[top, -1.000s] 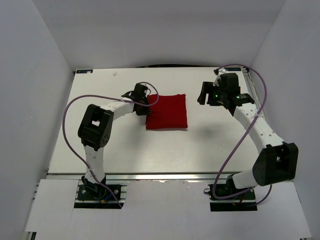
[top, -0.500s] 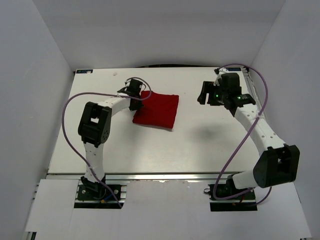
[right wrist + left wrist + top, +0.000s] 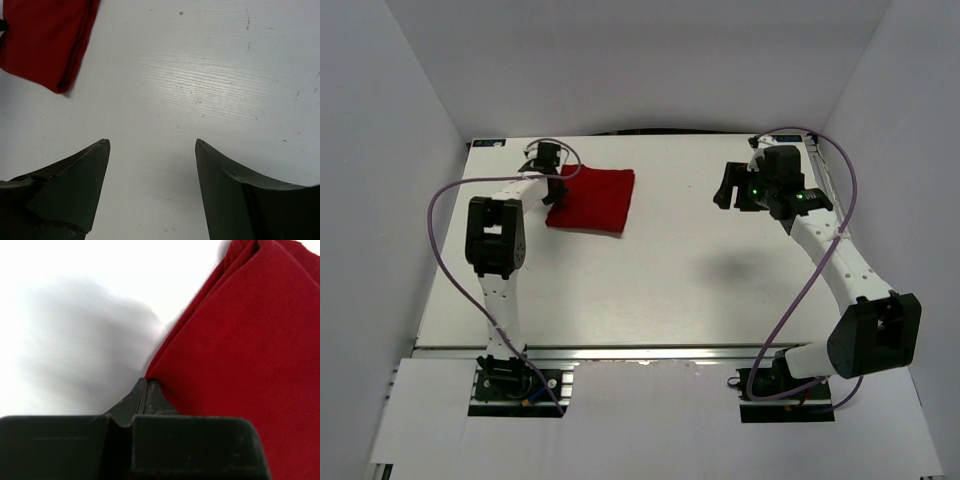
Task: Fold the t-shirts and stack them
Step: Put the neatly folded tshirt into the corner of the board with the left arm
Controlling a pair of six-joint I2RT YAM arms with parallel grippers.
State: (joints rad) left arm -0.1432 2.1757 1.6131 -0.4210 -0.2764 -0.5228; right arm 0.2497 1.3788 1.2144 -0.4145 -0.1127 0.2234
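Note:
The red t-shirt [image 3: 592,198] lies folded into a small rectangle at the back left of the white table [image 3: 650,290]. My left gripper [image 3: 558,186] is at its left edge. In the left wrist view the jaws [image 3: 146,383] are shut, their tip pinching the edge of the red cloth [image 3: 250,365]. My right gripper [image 3: 728,190] hovers over the back right of the table, open and empty. In the right wrist view [image 3: 152,142] it has bare table between its fingers, with a corner of the shirt [image 3: 45,40] at the upper left.
White walls enclose the table on the left, back and right. Purple cables loop from both arms. The shirt sits close to the table's back left corner [image 3: 480,145].
My left gripper has moved left and toward the back, dragging the folded shirt with it from the table's middle to the back left. The right arm has not moved.

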